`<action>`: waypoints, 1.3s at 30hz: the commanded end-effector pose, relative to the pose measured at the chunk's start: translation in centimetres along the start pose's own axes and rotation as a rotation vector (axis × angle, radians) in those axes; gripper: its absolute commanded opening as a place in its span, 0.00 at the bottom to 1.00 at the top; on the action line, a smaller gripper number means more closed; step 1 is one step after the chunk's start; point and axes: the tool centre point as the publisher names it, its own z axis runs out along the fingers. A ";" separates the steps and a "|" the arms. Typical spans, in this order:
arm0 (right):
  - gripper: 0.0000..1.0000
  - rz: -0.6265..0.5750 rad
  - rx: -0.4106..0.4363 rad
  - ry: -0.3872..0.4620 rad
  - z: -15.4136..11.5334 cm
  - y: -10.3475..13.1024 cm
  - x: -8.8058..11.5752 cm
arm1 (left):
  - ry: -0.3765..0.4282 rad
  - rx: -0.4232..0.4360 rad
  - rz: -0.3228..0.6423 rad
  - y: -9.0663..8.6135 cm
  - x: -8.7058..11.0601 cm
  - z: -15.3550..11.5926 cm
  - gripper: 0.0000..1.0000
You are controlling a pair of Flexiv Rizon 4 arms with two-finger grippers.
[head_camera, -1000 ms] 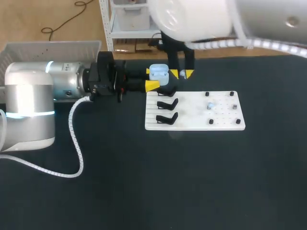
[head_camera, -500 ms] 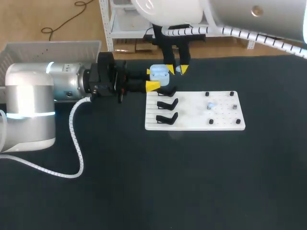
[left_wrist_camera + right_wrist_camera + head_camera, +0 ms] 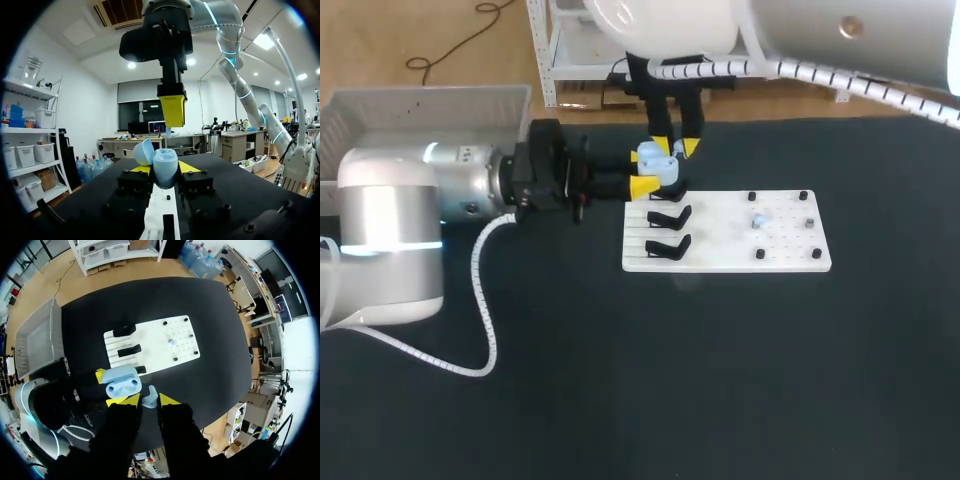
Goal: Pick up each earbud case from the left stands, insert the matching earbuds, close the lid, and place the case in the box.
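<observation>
1. Earbud case first: held clear of the table, lid tipped open, sockets upward, just over the far-left corner of the white board. Nudged a touch nearer the board than a second ago, otherwise as before.
2. Clenched on that case from both sides: the left gripper, reaching in level from the left (in the left wrist view, yellow tips flank the pale blue shell).
3. Next, the right gripper: pointing straight down, shifted steadily leftward over the last second, from beside the case to almost directly above it.
4. Pinched between its fingers: a pale blue earbud, seen in the right wrist view just beside the open case and not yet in a socket.
5. For the task: probably lining up for insertion. Likely needs a small further sideways correction, then a straight descent into the matching socket. Both sockets still look empty.
6. Further out: black stands on the board's left part, and a small pale piece among the board's pegs, likely the next bud to fetch.
7. Not yet done: second bud, lid shut, then delivery to the white box at the table's far-left edge, well apart from the case.
</observation>
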 end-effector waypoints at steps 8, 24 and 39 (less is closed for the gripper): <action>0.00 0.018 -0.018 -0.003 0.0 0.7 0.3 | 0.015 0.023 0.000 0.1 0.1 0.4 0.00; 0.00 0.030 -0.036 0.011 0.5 1.5 -0.4 | 0.022 0.031 0.002 0.3 0.1 0.4 0.00; 0.00 0.049 -0.044 0.030 0.7 1.9 -0.1 | 0.022 0.031 0.002 0.3 0.1 0.4 0.00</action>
